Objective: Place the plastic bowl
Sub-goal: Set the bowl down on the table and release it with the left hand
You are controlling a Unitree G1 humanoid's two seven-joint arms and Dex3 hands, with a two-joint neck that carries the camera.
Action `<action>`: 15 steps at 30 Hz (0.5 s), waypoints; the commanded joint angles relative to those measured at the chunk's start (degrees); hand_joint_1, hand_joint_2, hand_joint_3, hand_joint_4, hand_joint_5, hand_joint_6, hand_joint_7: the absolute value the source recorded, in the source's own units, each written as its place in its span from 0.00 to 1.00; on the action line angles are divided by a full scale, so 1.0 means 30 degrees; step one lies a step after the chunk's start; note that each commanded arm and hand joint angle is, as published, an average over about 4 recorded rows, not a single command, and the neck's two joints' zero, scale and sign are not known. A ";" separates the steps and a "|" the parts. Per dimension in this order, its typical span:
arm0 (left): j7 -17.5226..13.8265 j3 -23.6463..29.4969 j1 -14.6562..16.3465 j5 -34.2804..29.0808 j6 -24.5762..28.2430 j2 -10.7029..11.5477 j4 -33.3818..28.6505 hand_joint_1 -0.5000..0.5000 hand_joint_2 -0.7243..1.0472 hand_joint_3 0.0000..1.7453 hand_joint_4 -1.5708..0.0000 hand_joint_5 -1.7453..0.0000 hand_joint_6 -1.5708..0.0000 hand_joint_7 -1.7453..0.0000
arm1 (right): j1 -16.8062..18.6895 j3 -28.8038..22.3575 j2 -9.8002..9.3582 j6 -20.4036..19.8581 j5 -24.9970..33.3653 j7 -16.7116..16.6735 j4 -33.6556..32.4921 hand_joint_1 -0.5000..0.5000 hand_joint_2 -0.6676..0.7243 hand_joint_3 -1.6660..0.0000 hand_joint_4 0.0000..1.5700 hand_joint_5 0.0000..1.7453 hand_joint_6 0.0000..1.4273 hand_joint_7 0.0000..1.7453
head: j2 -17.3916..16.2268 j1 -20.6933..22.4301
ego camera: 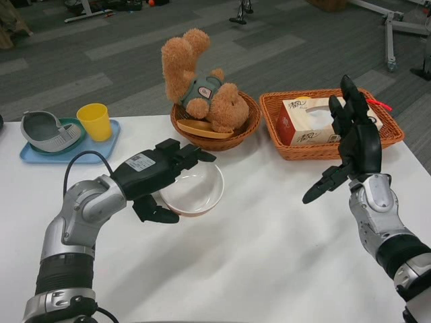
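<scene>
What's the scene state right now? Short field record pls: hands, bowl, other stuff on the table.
left hand: grips the plastic bowl's near-left rim
plastic bowl: white inside, upright, at table centre; whether it touches the table cannot be told
right hand: raised, fingers spread, holds nothing
round basket: holds a teddy bear
rectangular basket: holds a tissue box
blue tray: yellow cup and grey item
</scene>
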 commanded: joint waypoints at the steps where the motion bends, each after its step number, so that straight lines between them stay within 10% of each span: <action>1: 0.0081 -0.0737 0.0670 0.0110 -0.0149 -0.0031 0.0165 0.00 0.85 1.00 0.71 0.00 0.98 0.04 | 0.0095 -0.0218 0.0065 0.0043 0.0154 -0.0042 0.0039 0.04 1.00 1.00 0.00 0.00 0.00 0.00 | -0.0216 0.0085; 15: 0.0125 -0.1982 0.1270 0.0864 -0.0369 -0.0140 0.3314 0.00 0.80 1.00 0.79 0.00 1.00 0.04 | 0.0183 -0.0233 0.0043 0.0043 0.0308 -0.0028 0.0347 0.04 1.00 1.00 0.00 0.00 0.00 0.00 | -0.0931 0.0284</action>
